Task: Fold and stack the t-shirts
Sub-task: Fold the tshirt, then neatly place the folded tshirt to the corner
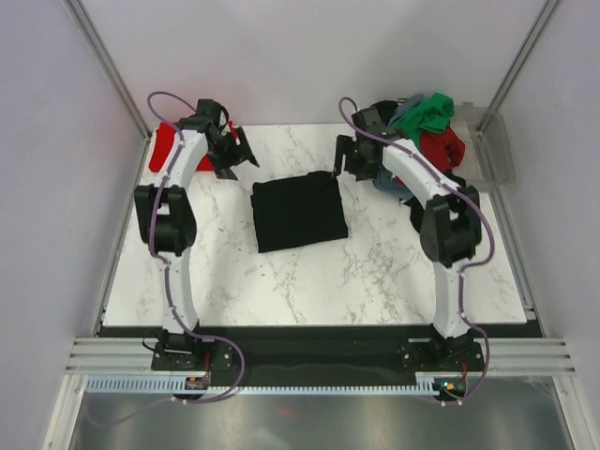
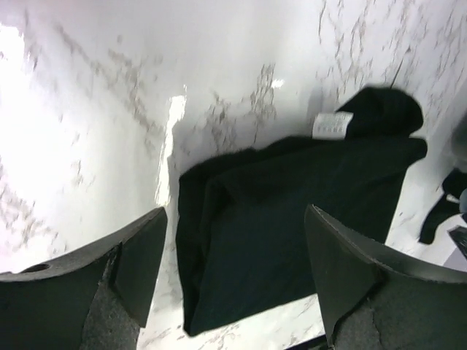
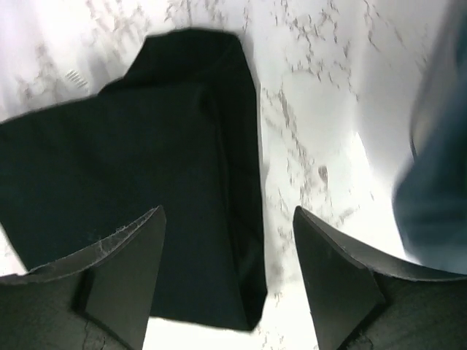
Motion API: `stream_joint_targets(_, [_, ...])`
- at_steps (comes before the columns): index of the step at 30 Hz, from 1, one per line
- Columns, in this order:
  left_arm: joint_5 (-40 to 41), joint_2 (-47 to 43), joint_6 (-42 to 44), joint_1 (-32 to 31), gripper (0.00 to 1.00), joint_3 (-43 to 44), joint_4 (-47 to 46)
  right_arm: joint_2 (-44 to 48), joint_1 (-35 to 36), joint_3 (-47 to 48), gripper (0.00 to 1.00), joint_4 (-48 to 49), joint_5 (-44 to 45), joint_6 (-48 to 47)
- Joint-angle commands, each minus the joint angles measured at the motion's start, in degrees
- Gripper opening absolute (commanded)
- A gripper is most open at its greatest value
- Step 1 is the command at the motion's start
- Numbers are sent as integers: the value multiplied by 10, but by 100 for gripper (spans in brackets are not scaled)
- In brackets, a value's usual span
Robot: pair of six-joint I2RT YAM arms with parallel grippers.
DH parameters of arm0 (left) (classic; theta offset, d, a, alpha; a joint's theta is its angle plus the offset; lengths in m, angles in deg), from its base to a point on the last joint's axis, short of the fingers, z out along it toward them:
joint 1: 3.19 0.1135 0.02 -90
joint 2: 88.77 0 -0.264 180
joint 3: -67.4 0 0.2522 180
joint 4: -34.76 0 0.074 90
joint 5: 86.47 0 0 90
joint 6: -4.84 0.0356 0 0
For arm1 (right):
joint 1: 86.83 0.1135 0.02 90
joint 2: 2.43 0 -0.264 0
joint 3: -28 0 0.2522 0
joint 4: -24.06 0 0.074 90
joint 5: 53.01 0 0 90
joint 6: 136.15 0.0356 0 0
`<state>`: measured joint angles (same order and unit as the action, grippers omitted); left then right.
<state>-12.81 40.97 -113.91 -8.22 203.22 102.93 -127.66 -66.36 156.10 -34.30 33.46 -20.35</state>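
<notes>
Lying on marble table [image 1: 394, 272], pale walls [image 1: 300, 56] around: black t-shirt [image 1: 298, 213], seemingly folded | left hand [image 1: 238, 157], right hand [image 1: 347, 161] agape

A folded t-shirt [image 1: 298, 213] is laid flat at the middle of the table [image 1: 281, 291]. A pile of unfolded t-shirts [image 1: 433, 127] is heaped at the far right corner, in a bin [image 1: 497, 155]. A single t-shirt [image 1: 165, 142] is placed at the far left corner.
</notes>
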Motion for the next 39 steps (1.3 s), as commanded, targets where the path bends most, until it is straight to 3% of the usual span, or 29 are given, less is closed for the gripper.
stream_joint_targets(1, [25, -135, 49, -7, 82, -109, -35, 153, 4, -132, 79, 49, 6, -3])
stream_joint_targets(4, [-4, -207, 52, -7, 81, -283, -119, 261, 6, -273, 79, 90, -24, 10])
stream_joint_targets(6, [-17, -249, 62, -10, 82, -341, -177, 335, 9, -333, 80, 102, -47, 21])
stream_joint_targets(10, [-59, -291, 70, -15, 86, -463, -273, 445, 21, -486, 98, 139, -87, 28])
stream_joint_targets(16, [-40, -234, 84, -21, 87, -470, -333, 531, 28, -595, 98, 133, -110, 19])
stream_joint_targets(26, [-41, -142, 73, -21, 81, -438, -403, 583, 50, -671, 98, 135, -118, 21])
stream_joint_targets(32, [-52, -100, 59, -21, 62, -425, -428, 583, 64, -705, 98, 149, -113, 19])
stream_joint_targets(38, [-69, -84, 62, -21, 29, -410, -437, 580, 77, -744, 98, 173, -109, 28])
stream_joint_targets(39, [-74, -84, 64, -21, 18, -408, -437, 579, 77, -751, 98, 175, -108, 30])
